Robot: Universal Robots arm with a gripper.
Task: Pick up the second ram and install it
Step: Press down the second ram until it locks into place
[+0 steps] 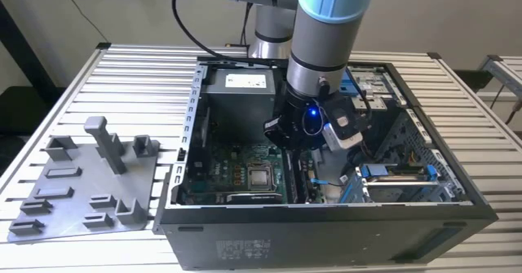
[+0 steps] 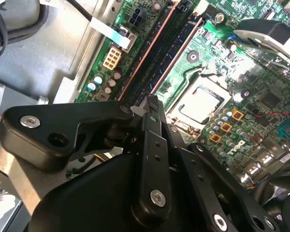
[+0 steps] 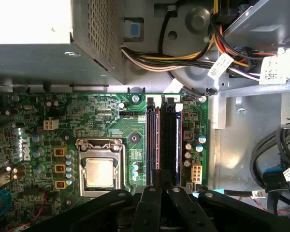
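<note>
First wrist view: gripper [image 3: 160,186] touches second ram [image 3: 170,140].

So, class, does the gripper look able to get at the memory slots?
Probably yes: the gripper hangs just over the slots inside the open case, and no cable crosses between them.

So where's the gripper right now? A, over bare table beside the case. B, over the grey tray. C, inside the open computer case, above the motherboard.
C: in the first wrist view the gripper sits right above the memory slots of the motherboard, inside the case.
</note>
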